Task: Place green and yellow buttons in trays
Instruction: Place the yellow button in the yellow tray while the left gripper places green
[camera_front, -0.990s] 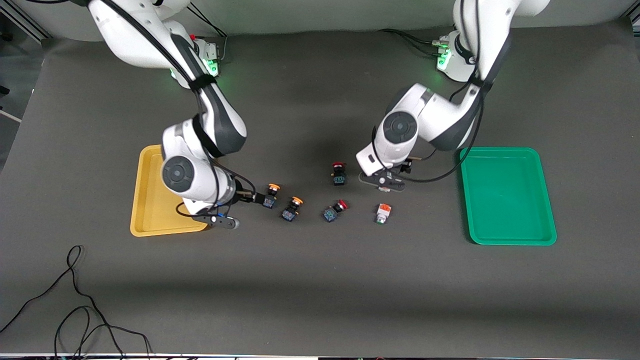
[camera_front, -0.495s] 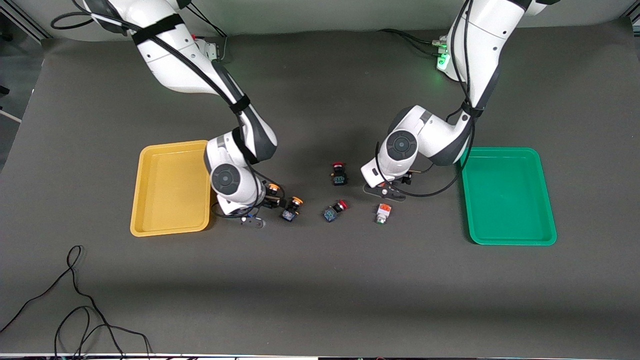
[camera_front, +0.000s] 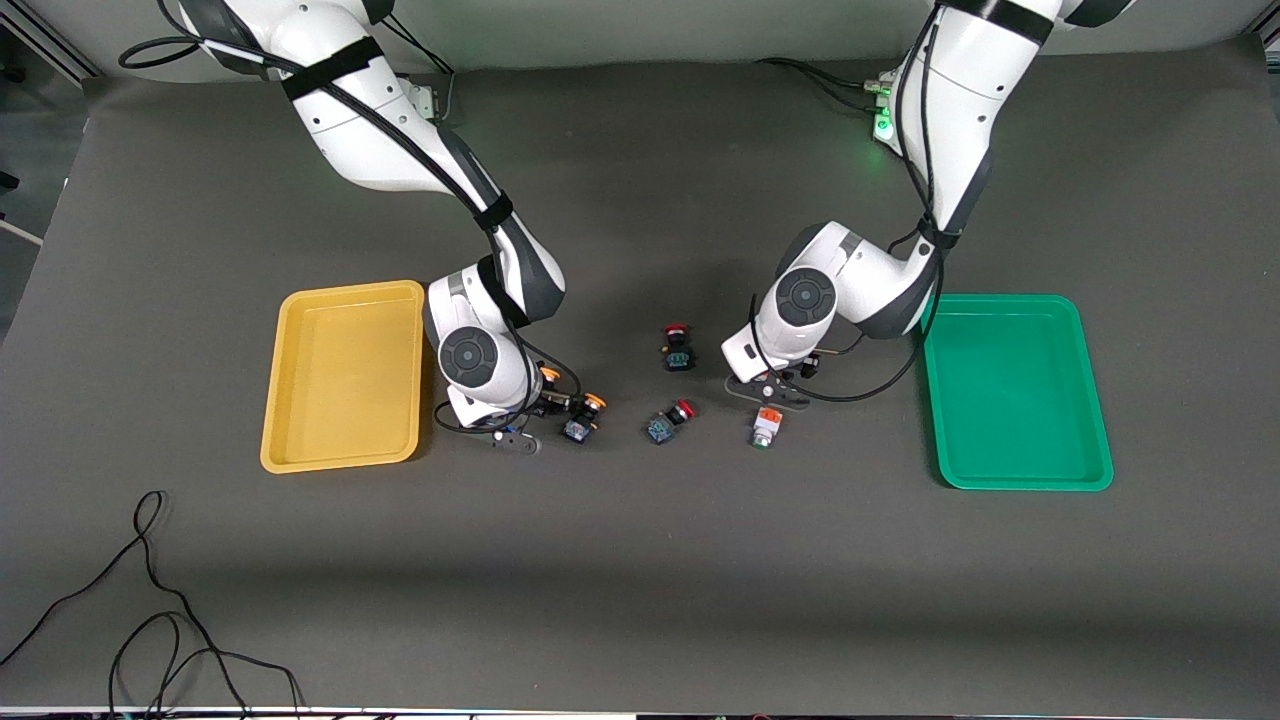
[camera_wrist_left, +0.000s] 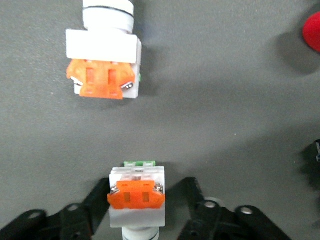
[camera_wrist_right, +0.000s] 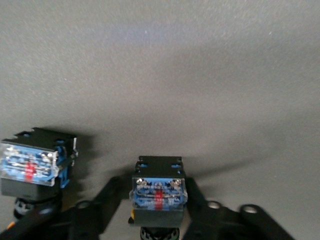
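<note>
My left gripper (camera_front: 772, 386) (camera_wrist_left: 147, 184) is low over the table, open, its fingers on either side of a white-bodied button with an orange block (camera_wrist_left: 136, 200); that button is hidden under the hand in the front view. The second white button (camera_front: 765, 427) (camera_wrist_left: 102, 65) lies just nearer the camera. My right gripper (camera_front: 548, 402) (camera_wrist_right: 156, 181) is open around a black-blue yellow-capped button (camera_wrist_right: 158, 194), whose cap (camera_front: 548, 375) shows. The other yellow-capped button (camera_front: 581, 420) (camera_wrist_right: 32, 170) lies beside it. The yellow tray (camera_front: 340, 375) and the green tray (camera_front: 1015, 390) hold nothing.
Two red-capped switches (camera_front: 678, 347) (camera_front: 668, 420) lie between the two grippers; one red cap shows in the left wrist view (camera_wrist_left: 312, 30). A black cable (camera_front: 150, 600) loops on the table near the front camera at the right arm's end.
My right gripper has moved from the yellow tray's edge to the yellow-capped buttons and come down around one. My left gripper has shifted slightly toward the white buttons and lowered.
</note>
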